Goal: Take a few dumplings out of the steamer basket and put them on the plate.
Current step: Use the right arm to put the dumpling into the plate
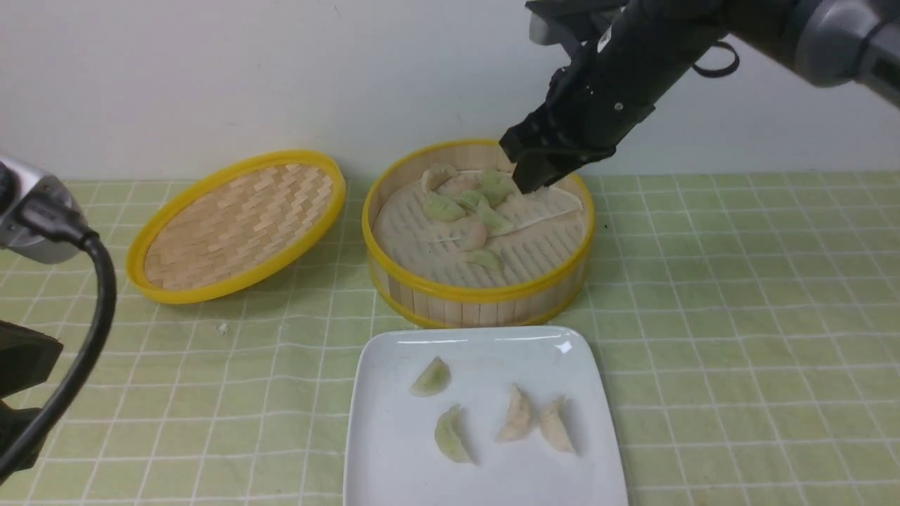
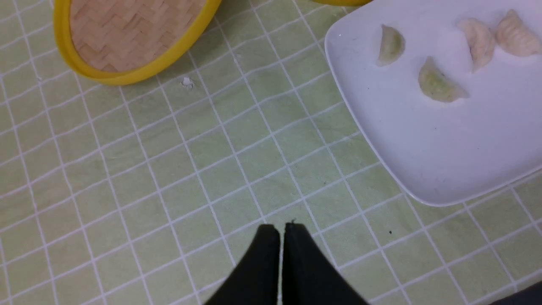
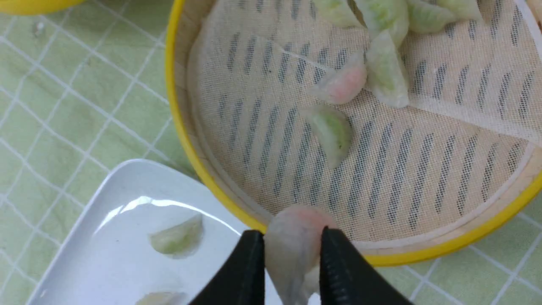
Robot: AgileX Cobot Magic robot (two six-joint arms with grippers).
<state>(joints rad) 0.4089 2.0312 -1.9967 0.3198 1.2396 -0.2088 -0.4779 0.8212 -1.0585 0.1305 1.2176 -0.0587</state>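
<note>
Front: from the robot's side, looking forward and down — basket (image 1: 478,292), plate (image 1: 485,478)
Left wrist: steeply down, over cloth (image 2: 169,169)
Right wrist: down, nearer basket
All share: plate — partly

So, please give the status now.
Right gripper shut on pinkish dumpling, above steamer basket. Left gripper shut, empty. Four dumplings on plate. Nothing blocking.

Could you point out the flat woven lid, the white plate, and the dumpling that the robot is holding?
Woven lid (image 1: 239,226): front view, on its woven middle.
White plate (image 1: 394,471): front view, on a bare part of its surface.
Held dumpling (image 3: 292,245): right wrist view, on its side between the fingers.
</note>
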